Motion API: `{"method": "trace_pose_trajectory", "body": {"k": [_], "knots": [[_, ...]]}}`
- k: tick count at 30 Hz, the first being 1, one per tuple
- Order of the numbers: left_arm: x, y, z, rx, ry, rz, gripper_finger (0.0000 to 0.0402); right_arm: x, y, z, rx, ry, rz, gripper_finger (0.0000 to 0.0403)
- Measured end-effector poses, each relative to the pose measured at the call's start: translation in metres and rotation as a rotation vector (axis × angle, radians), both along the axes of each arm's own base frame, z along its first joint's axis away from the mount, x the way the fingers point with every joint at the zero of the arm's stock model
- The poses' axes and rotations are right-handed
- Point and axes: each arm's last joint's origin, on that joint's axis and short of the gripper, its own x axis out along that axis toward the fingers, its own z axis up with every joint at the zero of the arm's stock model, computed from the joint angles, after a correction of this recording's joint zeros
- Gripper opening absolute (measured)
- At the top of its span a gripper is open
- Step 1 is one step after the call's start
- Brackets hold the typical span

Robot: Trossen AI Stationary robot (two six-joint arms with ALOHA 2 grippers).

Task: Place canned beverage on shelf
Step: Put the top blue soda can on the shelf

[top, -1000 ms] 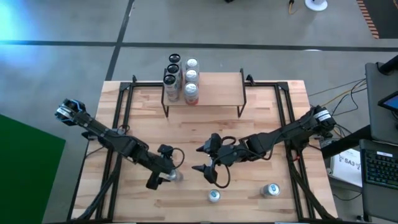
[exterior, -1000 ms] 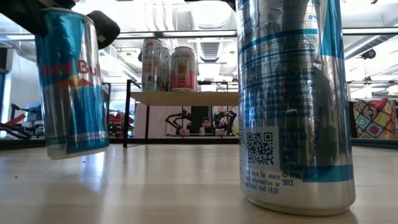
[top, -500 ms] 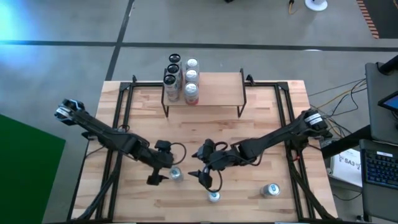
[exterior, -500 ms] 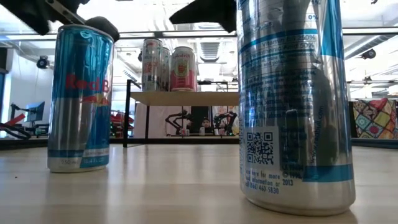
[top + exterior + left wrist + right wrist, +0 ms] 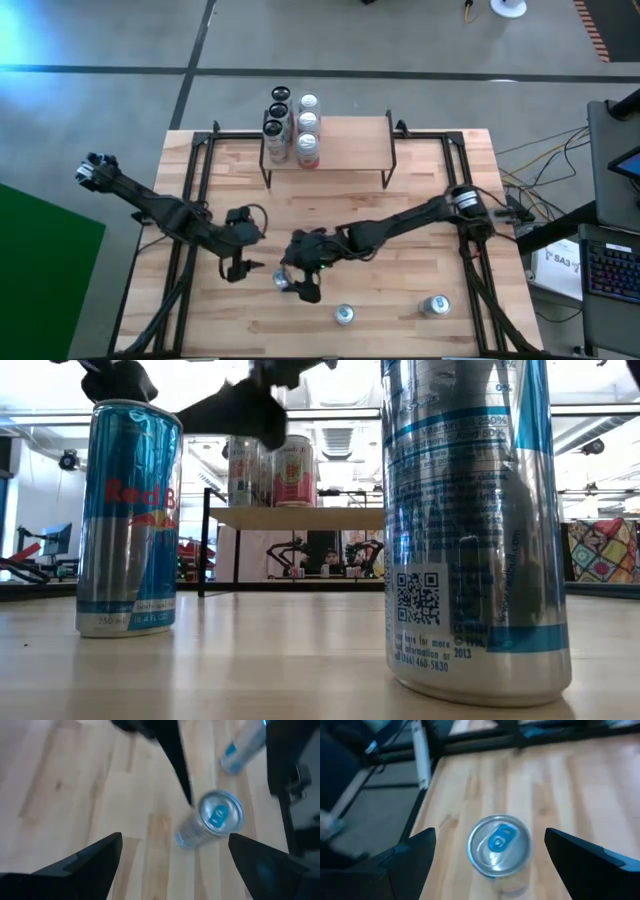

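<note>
Red Bull can (image 5: 282, 279), slim, blue and silver with a blue pull tab on its silver lid, stands upright on the wooden table (image 5: 420, 200), lower centre of the high view. Right gripper (image 5: 298, 283) hovers over it, jaws open. Left gripper (image 5: 236, 269) sits just left, jaws spread, empty. Shelf (image 5: 345, 145) at upper centre holds six cans.
</note>
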Motion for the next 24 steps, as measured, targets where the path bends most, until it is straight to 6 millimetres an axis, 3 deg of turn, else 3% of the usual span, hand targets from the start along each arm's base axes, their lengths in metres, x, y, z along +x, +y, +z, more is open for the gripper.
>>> {"method": "trace_pose_trajectory", "body": {"k": [8,15,24], "knots": [[-0.016,0.007,-0.003,-0.045,-0.052,0.194,0.0351,0.022,-0.005,-0.012,-0.079,0.080,0.165,0.0364],[-0.021,0.002,-0.013,-0.096,-0.021,0.234,0.0351,0.035,-0.004,-0.015,-0.143,0.101,0.219,0.0360],[-0.031,-0.005,-0.015,-0.129,-0.002,0.279,0.0351,0.037,-0.006,-0.018,-0.156,0.132,0.273,0.0259]]}}
